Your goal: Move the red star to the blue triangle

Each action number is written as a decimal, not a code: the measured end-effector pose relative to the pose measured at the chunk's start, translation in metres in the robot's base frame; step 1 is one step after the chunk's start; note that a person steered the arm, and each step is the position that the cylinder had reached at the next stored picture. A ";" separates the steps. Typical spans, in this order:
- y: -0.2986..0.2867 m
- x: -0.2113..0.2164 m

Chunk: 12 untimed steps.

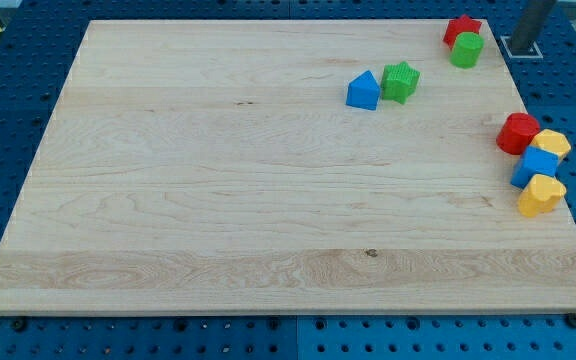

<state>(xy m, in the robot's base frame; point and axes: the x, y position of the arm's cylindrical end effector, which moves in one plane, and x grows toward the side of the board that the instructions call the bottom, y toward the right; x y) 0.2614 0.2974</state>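
Rod (534, 22) upright at view's top right corner; my tip (524, 46) at its lower end.

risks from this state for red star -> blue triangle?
1. The red star touches the green cylinder, so a push may drag both.
2. The green star sits against the blue triangle on the star's side, blocking a direct approach.
3. The red star sits near the board top edge, and my tip is off-board at its right.

We count eight blocks on one wooden board (218, 180): two red, a star (460, 27) and a rounded piece (516, 132); two green (467, 49) (401, 80); two blue (363, 91) (536, 165); two yellow (552, 143) (540, 195).
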 end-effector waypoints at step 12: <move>-0.215 -0.031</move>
<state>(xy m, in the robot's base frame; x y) 0.2304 0.0825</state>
